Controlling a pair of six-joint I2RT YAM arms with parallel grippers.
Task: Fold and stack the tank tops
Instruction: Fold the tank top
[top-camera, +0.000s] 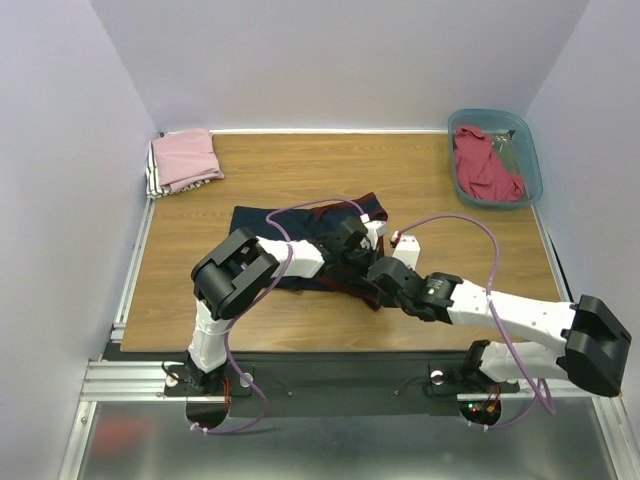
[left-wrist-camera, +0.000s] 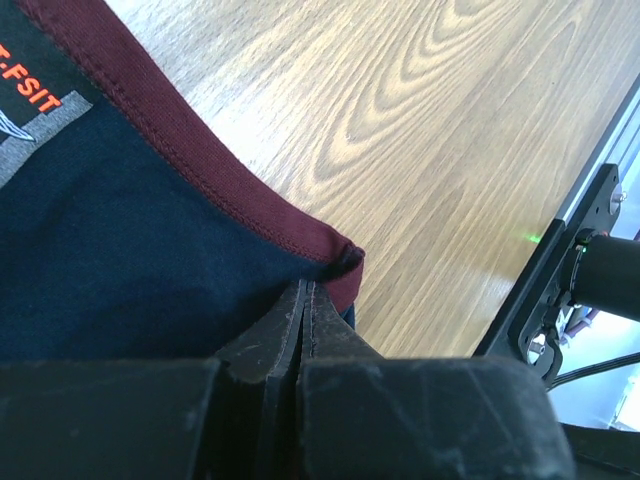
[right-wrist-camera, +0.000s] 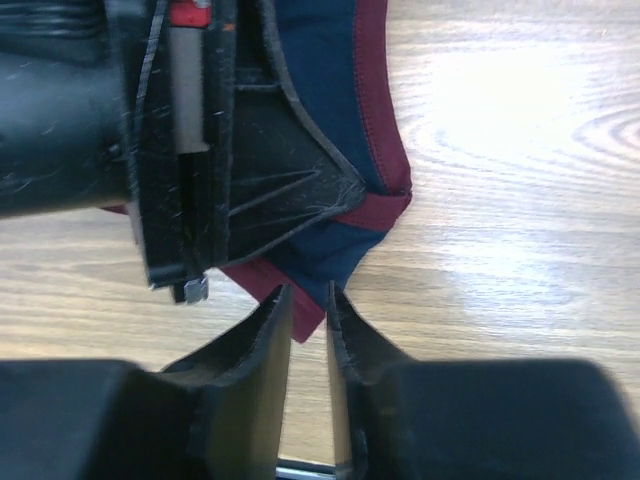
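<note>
Left gripper (left-wrist-camera: 305, 288): fingers pressed flat together, no gap; pinching the navy jersey (left-wrist-camera: 120, 230) at a corner, where the cloth bunches just at the tips.
Grip spot: the corner edged with maroon trim (left-wrist-camera: 200, 150); the trim runs up and away from the tips along the jersey's edge.
Right gripper (right-wrist-camera: 310, 300): jaws narrowly parted, bare wood showing through the slot. The point of a maroon hem reaches just into the mouth; cannot tell whether it touches either pad.
The two grippers: close together in the right wrist view, the left one's black finger lying on the same fold of cloth just beyond the right tips.
Jersey, lie: mid-table, spread toward the left and rear, gathered under both grippers at its right near side. Orange lettering (left-wrist-camera: 40, 95) shows on the navy cloth in the left wrist view.
Table (top-camera: 300, 165): wood grain, bare just right of the gripped corner.
Pink tank top (top-camera: 185, 158): folded, far left corner, resting on a striped cloth (top-camera: 154, 182); well apart from the jersey.
Red tank top (top-camera: 485, 165): crumpled inside the teal bin (top-camera: 534, 160), far right corner.
</note>
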